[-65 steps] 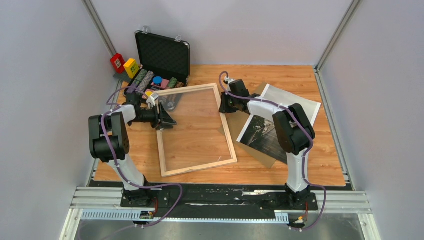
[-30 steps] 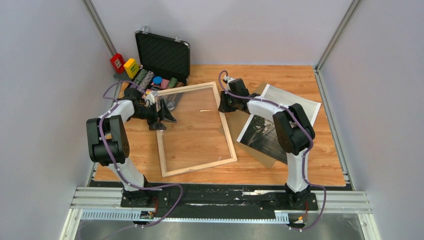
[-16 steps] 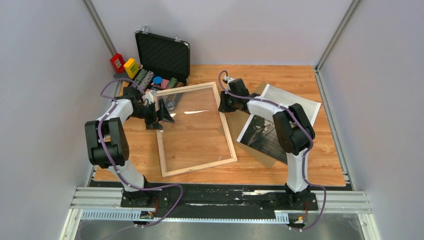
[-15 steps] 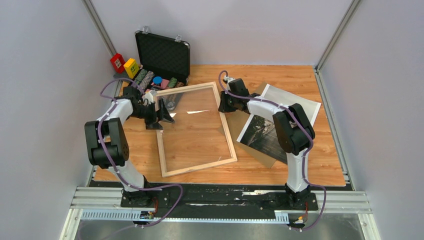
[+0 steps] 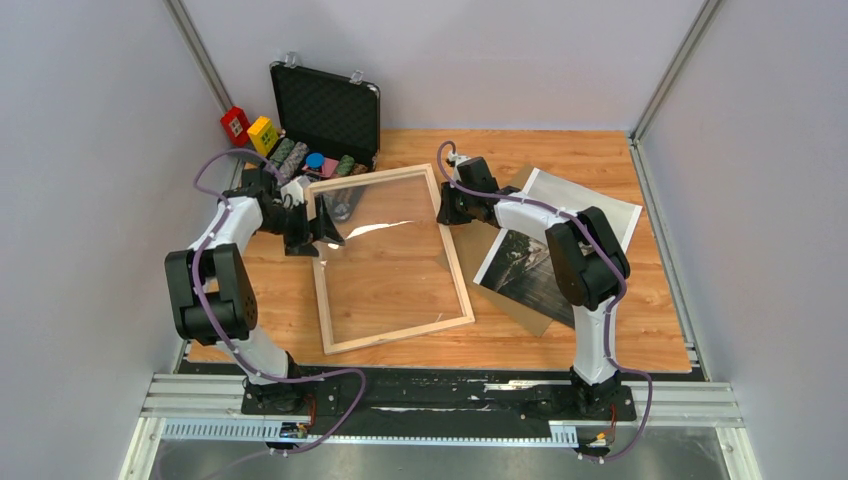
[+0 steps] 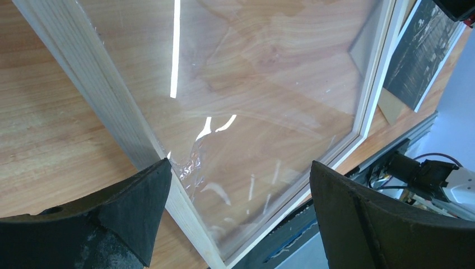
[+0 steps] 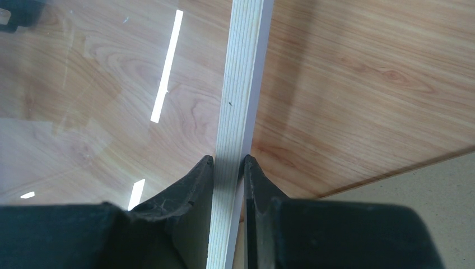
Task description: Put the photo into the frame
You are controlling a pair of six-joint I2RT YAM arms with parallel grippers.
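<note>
The pale wood frame [image 5: 400, 335] with its clear pane lies mid-table. My right gripper [image 5: 445, 210] is shut on the frame's right rail near the far corner. In the right wrist view both fingers of the gripper [image 7: 228, 159] pinch the rail [image 7: 243, 73]. My left gripper [image 5: 322, 230] is open at the frame's left rail. In the left wrist view it [image 6: 240, 165] straddles the rail [image 6: 101, 101] and pane without gripping. The dark pier photo [image 5: 520, 265] lies right of the frame on a brown backing board [image 5: 535, 320], partly under my right arm. It also shows in the left wrist view [image 6: 417, 56].
An open black case [image 5: 325, 110] with foam lining stands at the far left. Coloured chips [image 5: 300, 160] lie in front of it. A red block [image 5: 235, 125] and a yellow block [image 5: 262, 135] are beside it. Metal rails line the table's sides.
My left gripper has shifted a little up and to the far left along the frame's left rail, and the glare on the pane has moved. The right gripper has stayed shut on the right rail.
</note>
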